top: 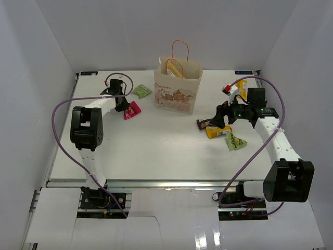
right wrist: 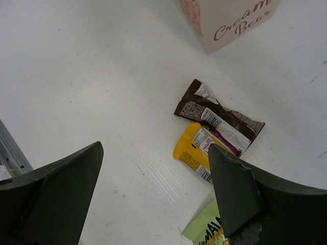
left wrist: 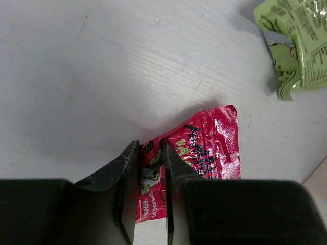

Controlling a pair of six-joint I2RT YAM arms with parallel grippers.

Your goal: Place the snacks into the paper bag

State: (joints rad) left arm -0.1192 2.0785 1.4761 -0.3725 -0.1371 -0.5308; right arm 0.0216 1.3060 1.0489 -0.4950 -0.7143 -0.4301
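Observation:
The cream paper bag (top: 178, 88) stands upright at the back centre with a tan-yellow bag (top: 174, 69) inside; its corner shows in the right wrist view (right wrist: 230, 20). My left gripper (top: 126, 107) (left wrist: 152, 150) is shut on the edge of the magenta packet (top: 132, 110) (left wrist: 204, 148), low at the table, left of the bag. A green packet (top: 141, 91) (left wrist: 296, 46) lies just beyond. My right gripper (top: 218, 115) (right wrist: 156, 153) is open and empty above a dark brown bar (top: 203, 124) (right wrist: 219, 115), a yellow pouch (top: 215, 131) (right wrist: 196, 153) and a green packet (top: 235, 141) (right wrist: 204, 232).
Another yellow pouch lies behind the right arm at the back right. White walls close in the table on the left, back and right. Purple cables loop beside both arms.

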